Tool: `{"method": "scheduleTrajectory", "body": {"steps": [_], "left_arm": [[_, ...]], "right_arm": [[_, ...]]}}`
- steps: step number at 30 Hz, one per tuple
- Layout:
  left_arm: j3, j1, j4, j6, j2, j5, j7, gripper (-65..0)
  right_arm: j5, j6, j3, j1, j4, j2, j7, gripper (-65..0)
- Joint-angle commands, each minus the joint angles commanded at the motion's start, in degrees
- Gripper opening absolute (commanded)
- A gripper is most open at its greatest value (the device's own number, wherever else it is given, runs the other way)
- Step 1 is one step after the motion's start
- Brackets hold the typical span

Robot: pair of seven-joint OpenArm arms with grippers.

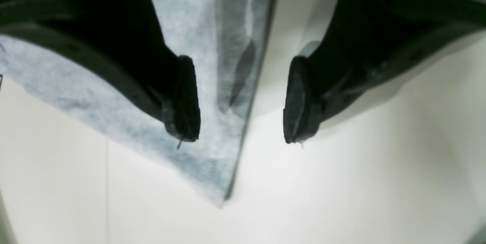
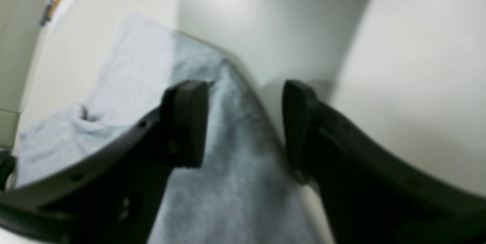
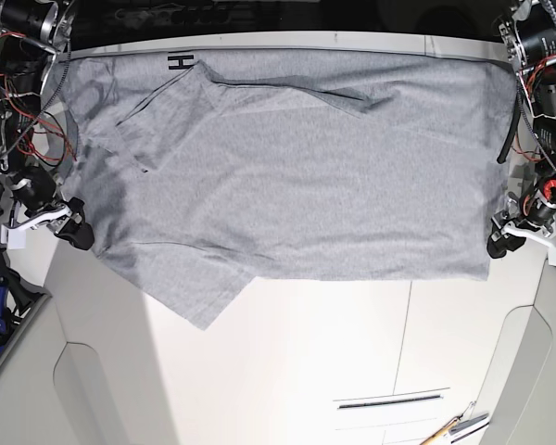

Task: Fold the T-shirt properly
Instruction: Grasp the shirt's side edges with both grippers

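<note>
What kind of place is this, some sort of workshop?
Probably a robotics lab bench, not a home: a grey T-shirt lies spread on a plain white table, with a robot arm with exposed wiring at each side and pens at the table's edge.

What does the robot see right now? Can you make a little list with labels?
T-shirt: light grey T-shirt, spread nearly flat on the white table, plain side mostly up
Letters: black print peeks out at the far edge
Left end effector: left end effector, open, over the shirt's corner
Right end effector: right end effector, open, over the shirt's side edge
Other stuff: pencil at the table's near edge
Folding: not really started
</note>
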Motion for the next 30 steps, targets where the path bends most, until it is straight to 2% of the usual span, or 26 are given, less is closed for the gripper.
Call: {"method": "scheduleTrajectory", "body": {"steps": [5, 10, 14, 18, 23, 26, 30], "left_arm": [[0.00, -1.09, 0.00, 0.04, 1.60, 0.48, 0.00, -26.4], [0.02, -2.03, 0.00, 0.00, 1.62, 0.42, 0.70, -26.6], [0.09, -2.03, 0.00, 0.00, 2.40, 0.48, 1.42, -34.8], [1.36, -2.03, 0.00, 0.02, 3.50, 1.03, 1.53, -36.4], [5.22, -2.03, 0.00, 0.07, 3.48, 2.58, 1.49, -51.0], [5.68, -2.03, 0.00, 0.07, 3.45, 2.58, 1.46, -64.7], [5.68, -2.05, 0.17, 0.00, 3.26, 2.56, 1.46, -65.0]], "right_arm": [[0.02, 0.33, 0.00, -0.02, 0.00, -1.03, -1.60, -33.4], [2.27, 0.79, 0.00, -0.02, 0.00, -1.03, -4.26, -33.6], [3.43, 0.76, 0.00, -0.02, 0.00, -1.03, -4.61, -33.6], [3.48, 0.76, 0.00, -0.02, 0.00, -1.03, -4.72, -34.7], [3.43, 0.76, 0.00, -0.02, 0.00, -1.03, -4.74, -52.4], [3.43, 0.76, 0.00, 0.00, 0.00, -1.03, -4.68, -65.0], [3.43, 0.76, 0.00, 0.00, 0.42, -1.01, -4.70, -65.0]]}}
